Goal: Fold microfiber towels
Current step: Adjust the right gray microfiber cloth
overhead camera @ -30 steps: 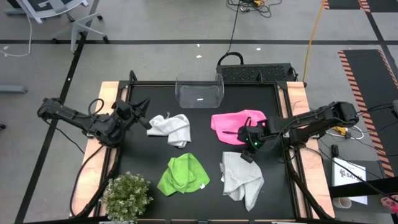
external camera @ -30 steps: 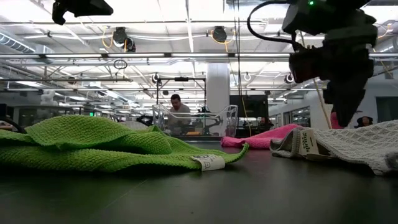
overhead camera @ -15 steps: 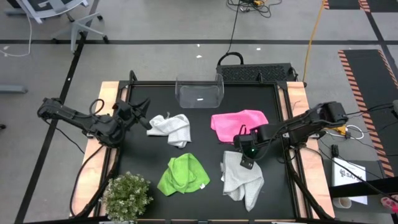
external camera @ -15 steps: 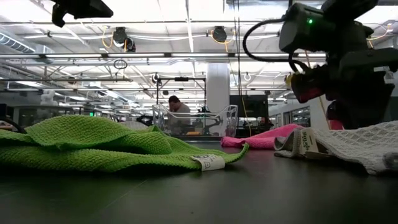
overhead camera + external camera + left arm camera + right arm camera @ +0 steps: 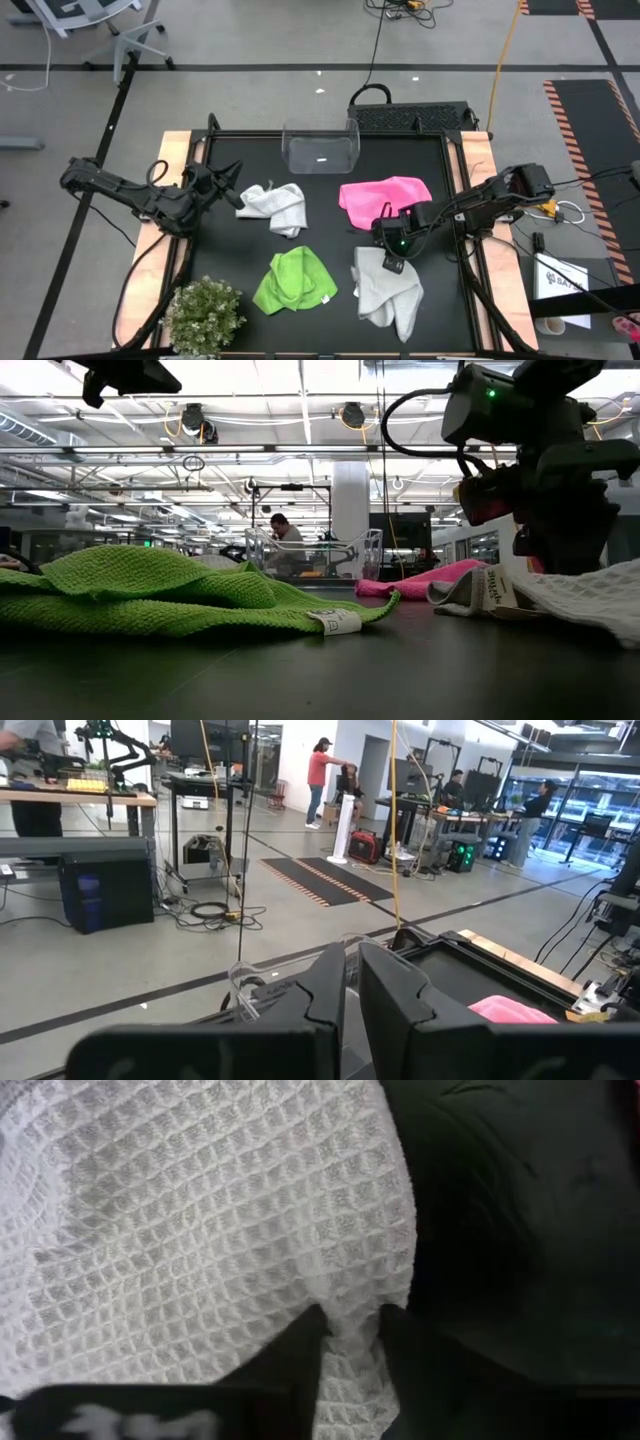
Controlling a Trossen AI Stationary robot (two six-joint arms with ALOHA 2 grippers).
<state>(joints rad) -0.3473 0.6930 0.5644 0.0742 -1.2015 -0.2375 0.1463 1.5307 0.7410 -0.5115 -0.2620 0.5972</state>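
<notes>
Far left, my left gripper (image 5: 232,196) hangs over the bench's left edge, fingers (image 5: 330,990) pressed together on nothing, with the first white towel (image 5: 274,206) crumpled just beside its tip. The bench (image 5: 330,190) is a matte black top with pale wooden side rails. At its front left corner stands a small bushy plant (image 5: 204,315). Next along, the lime green towel (image 5: 293,279) lies rumpled near the front; in the low view a small white tag (image 5: 336,621) sticks out of its hem, print too small to read. At the back middle sits a clear plastic bin (image 5: 320,148). Right of centre the pink towel (image 5: 380,197) lies bunched, and in front of it the second white towel (image 5: 388,298), a waffle weave. My right gripper (image 5: 392,262) is down on that towel's back edge, and the wrist view shows a ridge of the weave pinched between the two fingers (image 5: 300,1342). A folded label (image 5: 490,588) on this towel shows dark lettering in the low view, but I cannot read it.

The room around is grey floor with black tape lines, an office chair (image 5: 85,25), cables, and hazard-striped mats at right. Beyond the bench a person (image 5: 283,532) sits at a workstation, and the left wrist view shows another standing person (image 5: 320,782).
</notes>
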